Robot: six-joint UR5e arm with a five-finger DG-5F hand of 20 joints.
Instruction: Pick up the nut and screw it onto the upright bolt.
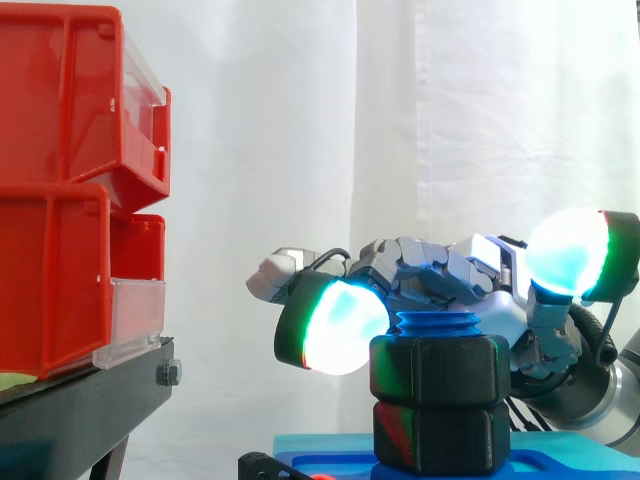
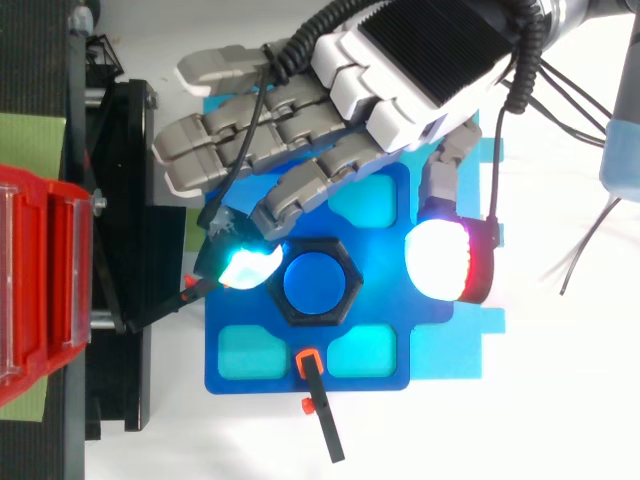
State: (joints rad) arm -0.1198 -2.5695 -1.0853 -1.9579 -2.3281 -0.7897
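A blue upright bolt rises from the blue base plate. The black hexagonal nut sits around it, with the bolt's threaded top showing above the nut. Under the nut sits a second black hexagonal piece. My hand hovers over the plate's far side. One curled finger rests its glowing cyan pad against the nut's left side. The thumb pad stands to the right, apart from the nut and higher than it. The other fingers stretch out to the left, holding nothing.
Red bins stand stacked on a black stand to the left, close to the outstretched fingers. A thin black lever with an orange end lies at the plate's near edge. A light-blue sheet lies under the plate.
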